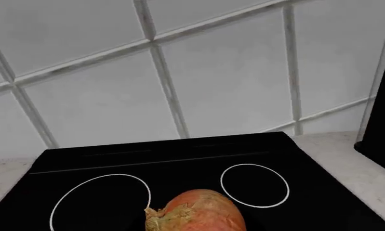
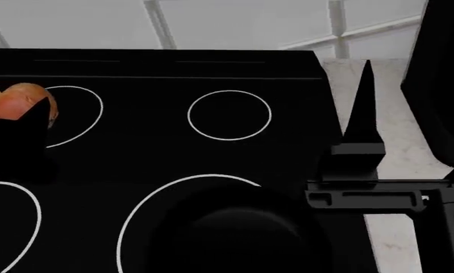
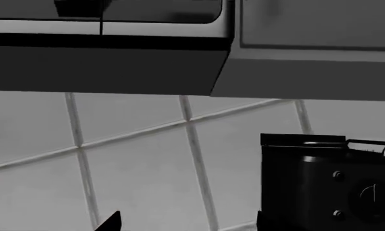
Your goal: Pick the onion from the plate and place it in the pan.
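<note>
One onion (image 2: 22,101) appears at the left edge of the head view, level with the upper third of the frame, above the black stove top (image 2: 181,148). It is round and orange-brown, paler toward one side, with a ragged tuft of dry papery skin at its tip. In the left wrist view the same onion (image 1: 202,211) fills the bottom centre of the frame, skin tuft toward the lower left, with the stove top (image 1: 179,159) behind it.

The left pincer (image 2: 18,136) shows only as a black mass directly under the onion in the head view; it is clamped on the onion, which sits at its tip, raised over the rear left burner ring (image 2: 63,114). Four white burner rings are counted in the head view: two smaller ones in the upper half and two larger ones cut by the lower edge. Two rings show in the left wrist view.

One pan (image 2: 234,233) lies at the bottom centre of the head view, a glossy black round shape inside the large ring, hard to separate from the dark stove top. The onion is well apart from it, toward the upper left.

The right pincer (image 2: 363,122) stands at the right of the head view, one pointed black finger (image 2: 365,102) upright over the pale counter (image 2: 397,148); whether it is apart or together cannot be told. The right wrist view shows a tiled wall (image 3: 147,159), one dark toaster-like appliance (image 3: 334,187) at the lower right, and cabinets (image 3: 308,43) across the top.
</note>
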Robot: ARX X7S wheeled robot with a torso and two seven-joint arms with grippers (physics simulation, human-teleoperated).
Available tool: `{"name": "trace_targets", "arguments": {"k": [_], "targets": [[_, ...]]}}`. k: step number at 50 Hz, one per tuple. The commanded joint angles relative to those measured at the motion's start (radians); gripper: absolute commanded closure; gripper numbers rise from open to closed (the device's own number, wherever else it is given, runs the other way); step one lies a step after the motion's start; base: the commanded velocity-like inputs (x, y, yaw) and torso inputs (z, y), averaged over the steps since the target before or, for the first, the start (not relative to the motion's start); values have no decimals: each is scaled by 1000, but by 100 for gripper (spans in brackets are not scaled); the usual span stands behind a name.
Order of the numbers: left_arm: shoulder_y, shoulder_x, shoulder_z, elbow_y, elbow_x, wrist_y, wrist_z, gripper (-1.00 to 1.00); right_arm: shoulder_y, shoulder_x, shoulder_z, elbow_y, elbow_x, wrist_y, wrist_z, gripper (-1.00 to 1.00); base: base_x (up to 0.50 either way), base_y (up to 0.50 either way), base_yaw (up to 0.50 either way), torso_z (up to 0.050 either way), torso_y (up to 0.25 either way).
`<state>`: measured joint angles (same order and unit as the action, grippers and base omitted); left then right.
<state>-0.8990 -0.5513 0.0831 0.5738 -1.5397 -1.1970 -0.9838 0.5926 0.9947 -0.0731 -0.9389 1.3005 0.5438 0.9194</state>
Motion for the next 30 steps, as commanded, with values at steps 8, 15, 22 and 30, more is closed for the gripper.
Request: {"name": "trace_targets", "arguments": {"k": [8, 15, 22, 30], "targets": [[2, -3, 7, -2, -12, 20, -12, 100, -28, -1, 7, -2, -9, -14, -1, -100, 0, -500, 0, 0, 0], [10, -4, 14, 8, -32, 21, -25, 100, -45, 2, 10, -17, -31, -19, -8, -100, 0, -38, 0, 0, 0], [-22, -14, 34, 79, -186, 16, -99, 100, -57, -12, 0, -15, -51, -21, -5, -100, 0, 0, 0, 0, 1], [-176, 24, 194, 210, -489, 81, -311, 100, -53, -30, -13, -5, -66, -22, -7, -100, 0, 0, 0, 0, 0]]}}
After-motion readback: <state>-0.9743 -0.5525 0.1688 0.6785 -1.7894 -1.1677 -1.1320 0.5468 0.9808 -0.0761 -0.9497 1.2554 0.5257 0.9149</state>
